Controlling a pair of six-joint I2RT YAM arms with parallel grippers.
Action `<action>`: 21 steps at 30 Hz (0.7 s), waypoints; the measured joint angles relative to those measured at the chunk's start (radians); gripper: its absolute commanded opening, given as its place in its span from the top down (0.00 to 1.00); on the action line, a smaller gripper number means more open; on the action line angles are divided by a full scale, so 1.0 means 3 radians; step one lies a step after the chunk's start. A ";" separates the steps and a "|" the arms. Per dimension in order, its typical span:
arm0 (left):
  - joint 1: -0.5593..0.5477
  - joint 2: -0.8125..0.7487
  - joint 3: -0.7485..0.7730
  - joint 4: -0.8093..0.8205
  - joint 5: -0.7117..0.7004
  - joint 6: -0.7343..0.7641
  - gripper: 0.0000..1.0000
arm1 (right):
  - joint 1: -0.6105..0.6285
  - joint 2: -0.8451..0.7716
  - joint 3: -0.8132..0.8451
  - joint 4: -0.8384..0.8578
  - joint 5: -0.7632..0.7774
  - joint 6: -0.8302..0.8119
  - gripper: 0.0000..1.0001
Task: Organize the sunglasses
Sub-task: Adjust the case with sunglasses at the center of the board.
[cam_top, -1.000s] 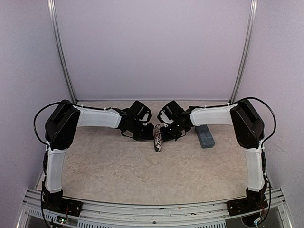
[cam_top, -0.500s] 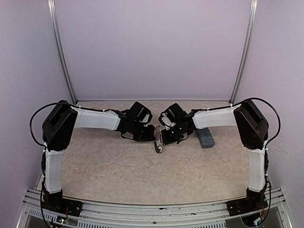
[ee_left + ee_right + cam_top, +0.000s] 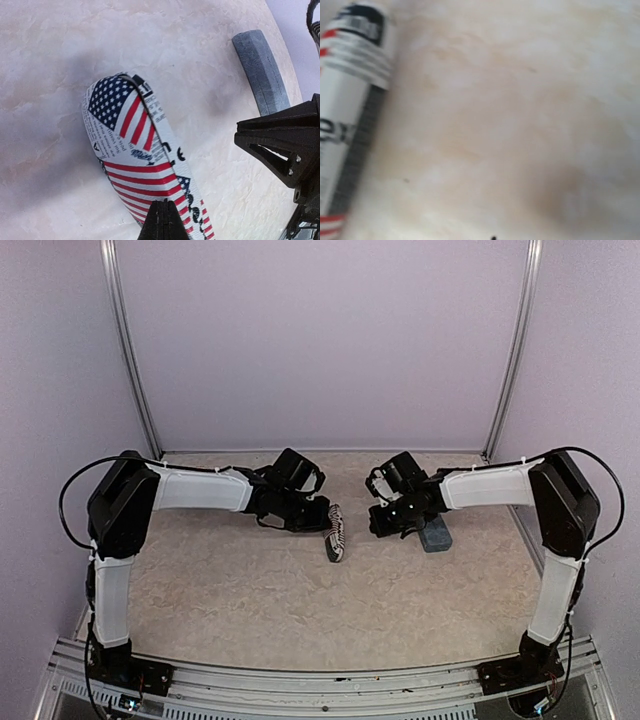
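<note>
No sunglasses show in any view. A soft pouch [image 3: 336, 535] printed with red, white and black stripes lies mid-table; in the left wrist view its flag print [image 3: 131, 131] fills the middle. My left gripper [image 3: 322, 518] is shut on the pouch's far end, its fingers closed together [image 3: 163, 220]. My right gripper [image 3: 378, 523] is a hand's width right of the pouch and holds nothing. Its fingers look closed as a black wedge in the left wrist view [image 3: 240, 139]. The blurred right wrist view shows the pouch [image 3: 350, 100] at its left edge.
A blue-grey oblong case [image 3: 436, 533] lies shut just right of my right gripper and also shows in the left wrist view [image 3: 260, 70]. The marbled beige table [image 3: 300, 600] is walled at the back and sides by pale panels.
My right gripper has drawn back to the right, away from the pouch, and now sits beside the blue-grey case. My left gripper has stayed on the pouch.
</note>
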 measured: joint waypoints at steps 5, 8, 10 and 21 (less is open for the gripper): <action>-0.0001 0.0013 0.0117 0.0018 0.0078 -0.0013 1.00 | -0.0047 -0.0163 -0.0146 0.0008 0.0046 -0.0025 0.88; -0.0006 0.0069 0.0226 0.0037 0.0132 -0.0025 1.00 | -0.0060 -0.0299 -0.0230 0.0033 0.0067 -0.0045 0.88; -0.0013 0.0127 0.0299 0.0046 0.0156 -0.0034 1.00 | -0.0067 -0.0398 -0.0285 0.0046 0.0097 -0.0057 0.88; -0.0043 0.0282 0.0348 0.0165 0.0336 -0.0074 1.00 | -0.0161 -0.0946 -0.0570 0.0098 0.0247 -0.0148 0.83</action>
